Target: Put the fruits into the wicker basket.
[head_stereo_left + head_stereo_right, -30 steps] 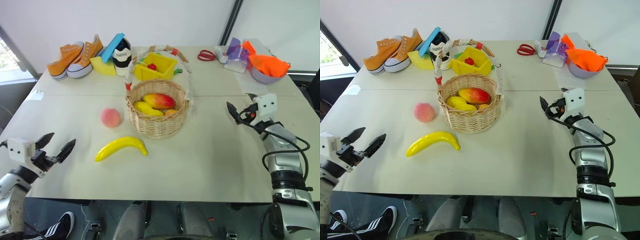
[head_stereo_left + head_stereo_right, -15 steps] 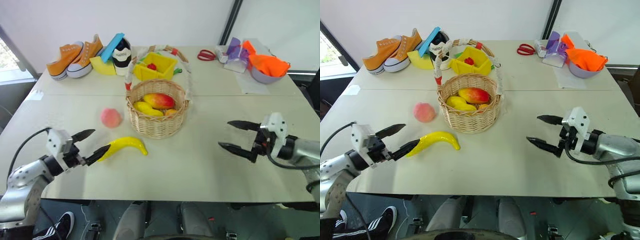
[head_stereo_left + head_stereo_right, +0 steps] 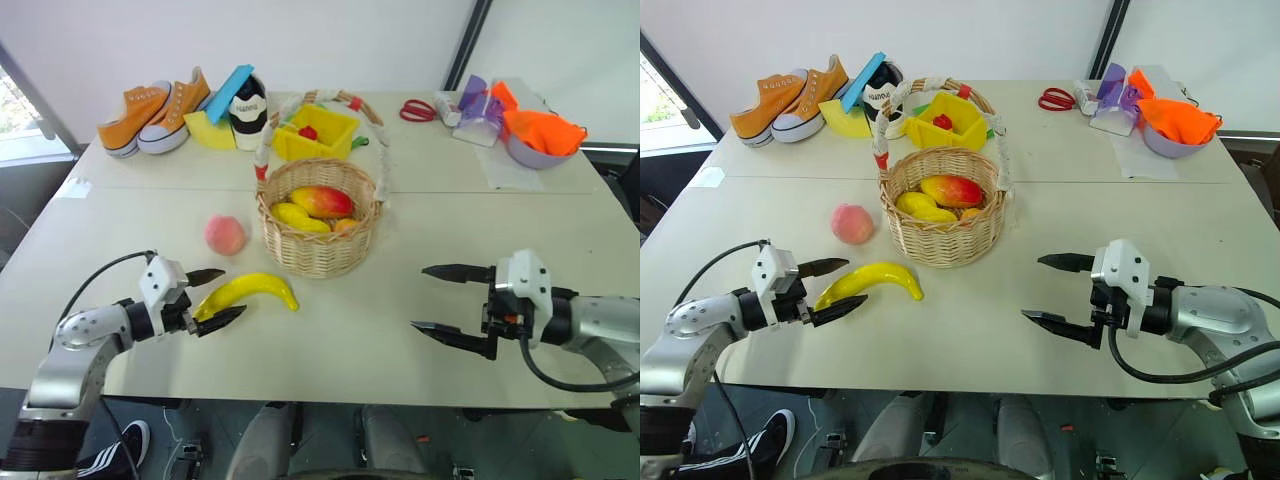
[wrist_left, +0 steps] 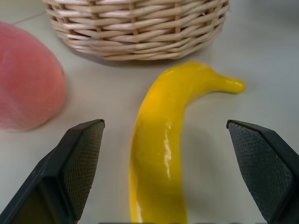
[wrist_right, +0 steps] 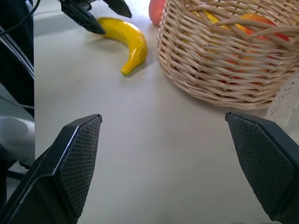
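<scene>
The pale desk [image 3: 400, 220] carries the wicker basket [image 3: 318, 228] at its middle, already holding a few fruits, with the banana [image 3: 250, 291] lying just in front of it and the peach [image 3: 225, 235] resting just to its left. The left pincer [image 3: 218, 296] stands wide, its fingers straddling the banana's near end without gripping it. The right pincer [image 3: 440, 300] is equally wide and empty over bare desk, well to the right of the basket.
</scene>
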You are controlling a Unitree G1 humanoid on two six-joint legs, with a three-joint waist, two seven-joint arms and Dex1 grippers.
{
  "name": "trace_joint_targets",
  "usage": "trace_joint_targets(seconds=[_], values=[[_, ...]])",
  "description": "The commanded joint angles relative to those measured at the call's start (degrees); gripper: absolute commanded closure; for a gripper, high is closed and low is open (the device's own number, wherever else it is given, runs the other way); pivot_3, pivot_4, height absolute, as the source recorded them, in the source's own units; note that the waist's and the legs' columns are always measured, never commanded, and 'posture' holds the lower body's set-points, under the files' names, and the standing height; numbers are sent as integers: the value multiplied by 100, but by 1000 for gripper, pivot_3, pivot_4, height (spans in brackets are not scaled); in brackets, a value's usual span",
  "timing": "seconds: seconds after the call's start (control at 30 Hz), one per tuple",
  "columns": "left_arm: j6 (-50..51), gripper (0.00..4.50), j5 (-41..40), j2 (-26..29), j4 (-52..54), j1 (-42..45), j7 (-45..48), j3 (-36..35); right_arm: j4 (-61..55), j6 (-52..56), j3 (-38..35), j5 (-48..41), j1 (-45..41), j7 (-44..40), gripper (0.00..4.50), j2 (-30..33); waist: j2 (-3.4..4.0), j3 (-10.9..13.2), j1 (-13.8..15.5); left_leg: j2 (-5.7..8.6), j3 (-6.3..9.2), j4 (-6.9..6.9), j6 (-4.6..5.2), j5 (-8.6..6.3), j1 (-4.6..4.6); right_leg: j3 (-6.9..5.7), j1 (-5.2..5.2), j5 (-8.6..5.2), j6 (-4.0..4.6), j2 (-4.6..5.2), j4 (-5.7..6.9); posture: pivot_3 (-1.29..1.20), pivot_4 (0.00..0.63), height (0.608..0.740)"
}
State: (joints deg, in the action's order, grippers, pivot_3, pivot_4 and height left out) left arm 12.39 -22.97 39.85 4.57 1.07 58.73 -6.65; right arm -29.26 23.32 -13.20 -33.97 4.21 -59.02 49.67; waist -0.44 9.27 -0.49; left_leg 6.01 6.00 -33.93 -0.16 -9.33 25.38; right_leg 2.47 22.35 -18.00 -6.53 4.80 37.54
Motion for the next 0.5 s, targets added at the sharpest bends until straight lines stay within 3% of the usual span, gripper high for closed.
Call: trace_joint_targets(seconds=[0.03,0.07,0.17,0.33,0.37,0.5], values=[[-7,0,204,12,-135,172,-8,215,-149,18,3,-41,-216,127,72,-22,0,0,-10,0,0,0,0,0,0,0,-2,0,0,0,0,0,150,740],[18,0,239,21,-192,205,-9,260,-155,44,14,-51,-257,148,72,-15,0,0,-14,0,0,0,0,0,0,0,-1,1,-1,0,0,0,150,740],[25,816,295,24,-295,286,-12,330,-126,116,82,-48,-457,233,0,-9,0,0,-7,0,0,0,1,1,-1,0,-1,1,-1,-1,0,0,150,740],[46,3316,288,-5,-347,308,-5,324,-28,173,213,11,-723,314,0,-35,0,0,-1,1,0,0,2,0,0,0,0,1,-1,0,-1,0,150,740],[59,3562,251,-8,-347,301,-30,256,6,169,257,33,-779,334,0,-53,0,0,-2,1,0,0,3,0,0,0,0,1,-1,0,-1,0,150,740],[241,3562,-180,-44,-104,242,-34,-78,201,35,345,213,-881,365,0,-92,0,0,-4,1,1,0,2,0,-1,-2,1,1,-2,0,-1,0,150,740]])
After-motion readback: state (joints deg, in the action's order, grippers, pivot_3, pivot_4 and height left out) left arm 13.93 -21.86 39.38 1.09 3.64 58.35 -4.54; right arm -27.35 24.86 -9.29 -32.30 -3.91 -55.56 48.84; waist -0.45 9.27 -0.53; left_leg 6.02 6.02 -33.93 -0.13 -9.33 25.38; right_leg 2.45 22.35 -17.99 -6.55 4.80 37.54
